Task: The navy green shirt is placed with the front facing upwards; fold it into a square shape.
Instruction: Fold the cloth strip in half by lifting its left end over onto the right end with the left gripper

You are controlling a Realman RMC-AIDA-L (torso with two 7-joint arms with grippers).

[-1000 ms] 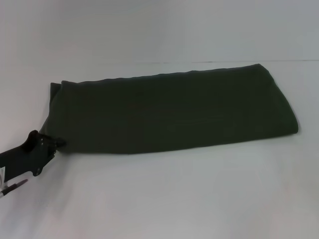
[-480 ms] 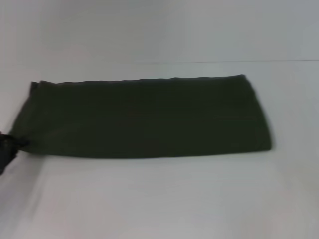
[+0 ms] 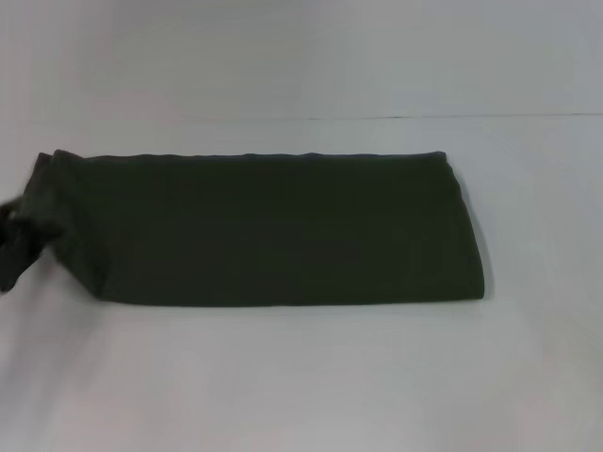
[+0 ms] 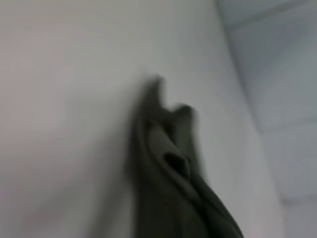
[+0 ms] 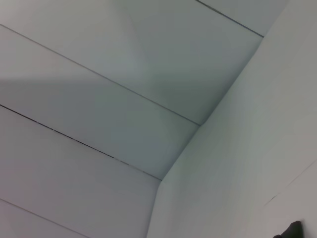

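Now | left gripper (image 3: 21, 240) fingers clamped on folded navy green shirt (image 3: 273, 231) corner | right unseen

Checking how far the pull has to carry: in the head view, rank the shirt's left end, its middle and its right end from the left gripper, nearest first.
1. The navy green shirt: left end, at the left gripper.
2. Its middle, centre of the table.
3. Its right end, farthest right.

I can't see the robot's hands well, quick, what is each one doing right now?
Left gripper: at the left end of the dark olive-green folded cotton shirt; closed on it.
Right gripper: not in view.
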